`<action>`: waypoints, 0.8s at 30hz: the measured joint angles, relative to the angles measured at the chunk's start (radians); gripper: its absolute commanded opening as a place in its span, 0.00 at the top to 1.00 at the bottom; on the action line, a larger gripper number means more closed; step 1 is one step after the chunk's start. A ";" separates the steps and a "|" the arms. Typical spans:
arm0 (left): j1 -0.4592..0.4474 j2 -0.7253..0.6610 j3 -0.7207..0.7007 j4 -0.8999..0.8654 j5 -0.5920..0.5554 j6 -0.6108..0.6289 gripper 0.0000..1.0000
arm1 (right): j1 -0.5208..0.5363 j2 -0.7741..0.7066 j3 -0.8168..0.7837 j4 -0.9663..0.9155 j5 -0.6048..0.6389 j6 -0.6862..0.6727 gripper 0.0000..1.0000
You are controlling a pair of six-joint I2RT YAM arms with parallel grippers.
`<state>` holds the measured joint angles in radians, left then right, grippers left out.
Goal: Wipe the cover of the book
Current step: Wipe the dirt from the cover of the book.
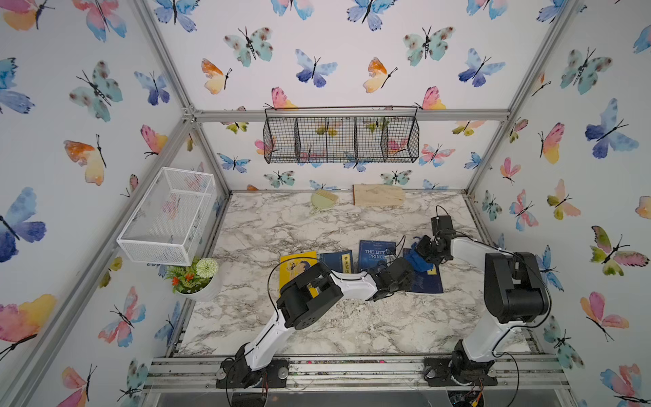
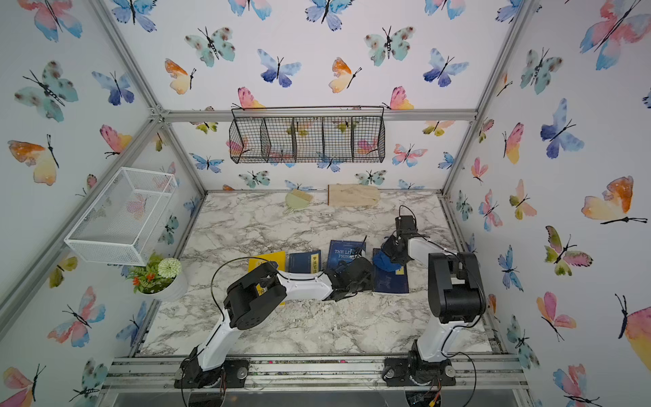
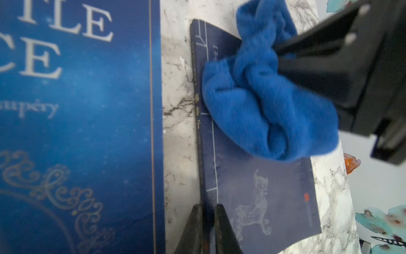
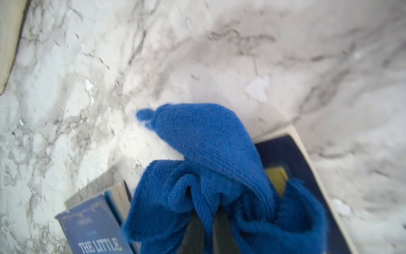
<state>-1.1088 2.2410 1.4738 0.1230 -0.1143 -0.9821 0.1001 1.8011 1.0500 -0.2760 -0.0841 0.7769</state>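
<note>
Gripping the limp blue cloth (image 3: 259, 105), your right hand (image 3: 278, 55) rests it on the stiff navy book (image 3: 263, 187); your closed left hand (image 3: 207, 220) sits at its spine.

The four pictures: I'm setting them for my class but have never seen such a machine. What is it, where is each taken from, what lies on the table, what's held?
Two white robot arms stand at the near edge of the marble table, each ending in a gripper. Two pictures look down from overhead, nearly identical; the close-ups come from cameras on each wrist. Four books lie in a row: a yellow book, a small dark book, The Little Prince and a navy book. At the back lie a green brush and a wooden board; a flower pot stands at the left. The right gripper is shut on a blue cloth resting on the navy book. The left gripper, shut, sits at that book's edge.
</note>
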 measured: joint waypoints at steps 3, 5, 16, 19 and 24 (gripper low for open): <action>-0.001 0.000 0.000 0.000 -0.001 -0.003 0.85 | 0.000 0.000 -0.003 0.006 0.001 0.000 0.94; -0.002 0.000 0.000 0.000 -0.001 -0.003 0.85 | 0.000 -0.018 -0.037 0.039 0.002 -0.002 0.94; -0.004 0.000 0.005 -0.011 -0.001 -0.003 0.85 | 0.013 -0.430 -0.482 0.105 -0.026 -0.003 0.92; -0.004 0.000 0.005 -0.011 -0.001 -0.003 0.85 | 0.015 -0.389 -0.442 0.072 -0.023 -0.010 0.92; -0.005 0.000 0.006 -0.013 -0.001 -0.003 0.85 | 0.018 -0.143 -0.169 0.013 -0.029 -0.027 0.94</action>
<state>-1.1133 2.2414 1.4796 0.1104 -0.1154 -0.9852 0.1177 1.6585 0.8810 -0.2626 -0.1127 0.7494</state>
